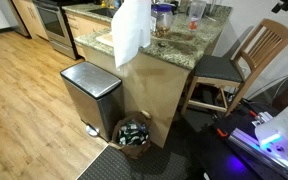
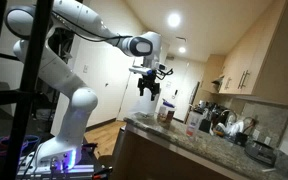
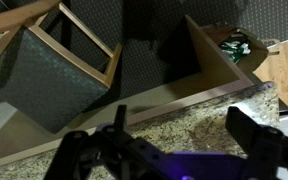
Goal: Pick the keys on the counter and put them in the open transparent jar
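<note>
Black gripper [image 2: 149, 88] on the white robot arm [image 2: 79, 20] hangs above the speckled granite counter [image 2: 199, 148], jaws spread wide.

In the wrist view its two dark fingers [image 3: 94, 155] stand far apart over the granite, with a wooden chair with a grey seat [image 3: 54, 85] beyond the counter's edge. The clear cylindrical jar with a dark blue-purple band [image 1: 164, 15] stands upright on the counter, near the gripper in an exterior view [image 2: 166, 112]. The small dark metal keys seem to lie on the counter just in front of the jar.
</note>
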You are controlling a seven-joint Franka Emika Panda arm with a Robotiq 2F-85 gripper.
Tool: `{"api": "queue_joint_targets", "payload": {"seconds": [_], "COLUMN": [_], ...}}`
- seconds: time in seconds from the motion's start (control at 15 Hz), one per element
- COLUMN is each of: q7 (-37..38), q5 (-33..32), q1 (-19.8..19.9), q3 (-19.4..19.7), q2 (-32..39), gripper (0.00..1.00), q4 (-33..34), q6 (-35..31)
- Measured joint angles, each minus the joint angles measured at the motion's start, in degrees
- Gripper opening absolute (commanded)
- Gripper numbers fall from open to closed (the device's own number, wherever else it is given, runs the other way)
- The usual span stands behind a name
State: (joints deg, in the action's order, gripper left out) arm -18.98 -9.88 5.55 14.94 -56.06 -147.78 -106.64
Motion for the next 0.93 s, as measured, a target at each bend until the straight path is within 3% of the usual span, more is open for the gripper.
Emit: {"api": "queue_joint_targets", "payload": {"seconds": [0.2, 0.67, 0.93], "q7": [-0.69, -17.35, -22.69], "q5": [0.04, 0.15, -1.79], "q1": [-0.19, -7.01, -7.74], "q3": [0.08, 6.19, 7.12], "q2": [-0.03, -2.34, -2.75], "gripper": [1.0, 1.0, 1.0], "q4": [0.01, 0.25, 0.39], "q6": [0.05, 1.81, 2.55]}}
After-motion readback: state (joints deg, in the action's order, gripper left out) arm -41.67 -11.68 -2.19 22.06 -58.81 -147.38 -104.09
